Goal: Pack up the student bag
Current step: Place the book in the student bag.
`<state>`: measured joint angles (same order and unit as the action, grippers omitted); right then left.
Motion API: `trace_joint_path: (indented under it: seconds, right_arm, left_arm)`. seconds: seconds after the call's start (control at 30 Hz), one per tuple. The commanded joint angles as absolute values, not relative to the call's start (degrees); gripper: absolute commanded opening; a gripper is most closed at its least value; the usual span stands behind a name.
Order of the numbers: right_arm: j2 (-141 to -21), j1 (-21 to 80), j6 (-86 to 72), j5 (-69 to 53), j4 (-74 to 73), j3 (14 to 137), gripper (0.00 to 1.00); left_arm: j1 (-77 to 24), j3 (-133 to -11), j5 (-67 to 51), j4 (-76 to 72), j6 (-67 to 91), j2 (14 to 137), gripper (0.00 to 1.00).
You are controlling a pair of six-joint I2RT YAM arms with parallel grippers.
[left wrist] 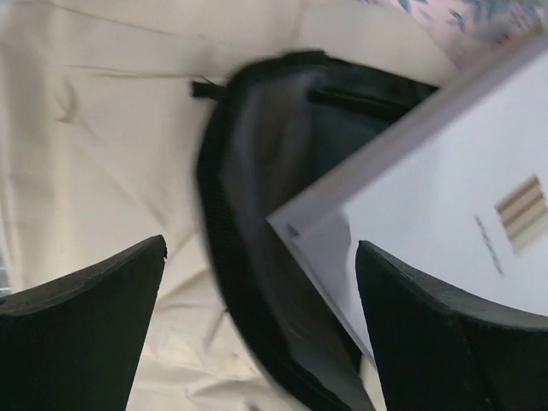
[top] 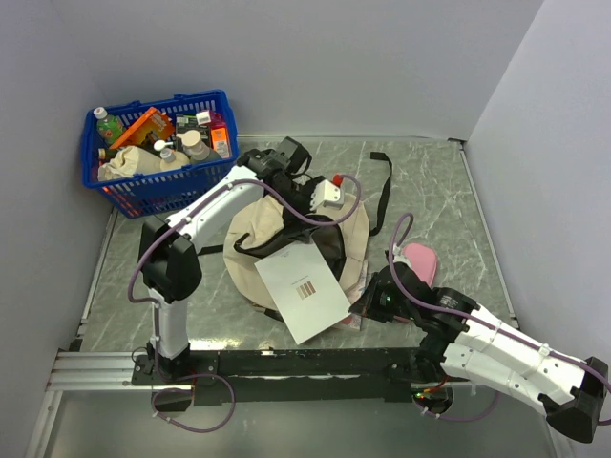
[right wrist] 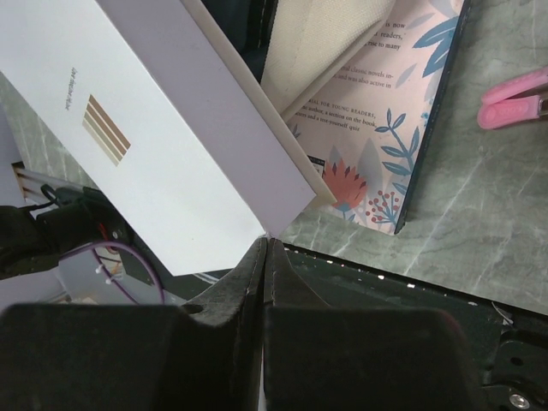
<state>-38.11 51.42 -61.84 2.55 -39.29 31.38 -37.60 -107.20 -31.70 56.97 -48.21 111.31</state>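
Viewing the table [top: 434, 191] from above, I find the student bag [top: 246, 272] lying near its centre, its cream fabric slack and its dark mouth open. A white book [top: 304, 291] lies slanted with its far end over that mouth. The left gripper [left wrist: 261, 248] hangs above the mouth, fingers spread wide, holding nothing. The right gripper [right wrist: 265, 248] has its fingers pressed together, tips at the white book's near corner. A floral book [right wrist: 385, 145] lies partly under the bag's edge. A pink pouch [top: 418, 260] lies just right of the bag. A blue basket [top: 158, 186] stands at the far left.
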Motion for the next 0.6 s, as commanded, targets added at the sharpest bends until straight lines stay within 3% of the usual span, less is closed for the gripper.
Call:
trace_joint_path:
  seconds: [0.0, 0.17, 0.23, 0.27, 0.3, 0.37, 0.57]
  right_arm:
    - [-37.09, 50.98, -61.35, 3.6, -40.25, 30.59, 0.0]
    - [-36.91, 50.89, -61.35, 3.25, -39.73, 30.15, 0.0]
    - [-36.91, 50.89, -61.26, 3.25, -39.9, 30.23, 0.0]
    - [-36.83, 50.89, -61.26, 3.25, -39.9, 30.23, 0.0]
    - [-36.57, 50.89, -61.35, 3.25, -39.99, 30.15, 0.0]
    - [-36.39, 50.98, -61.44, 3.16, -40.08, 30.06, 0.0]
    - [-36.21, 50.8, -62.14, 2.55, -39.55, 29.36, 0.0]
  left_arm:
    - [-37.88, -105.14, -34.2, 64.18, -53.27, 106.37, 0.96]
    - [-39.46, -98.09, -24.2, 56.96, -51.15, 102.48, 0.98]
    - [-39.99, -95.98, -20.93, 53.19, -49.76, 101.08, 0.82]
    - [-40.86, -95.19, -16.31, 50.91, -48.53, 99.77, 0.72]
    - [-41.39, -93.45, -13.74, 48.28, -47.21, 98.97, 0.3]
    - [-43.23, -92.12, -8.56, 42.91, -46.15, 96.7, 0.01]
    - [-51.66, -88.07, -0.53, 33.67, -41.67, 88.88, 0.01]
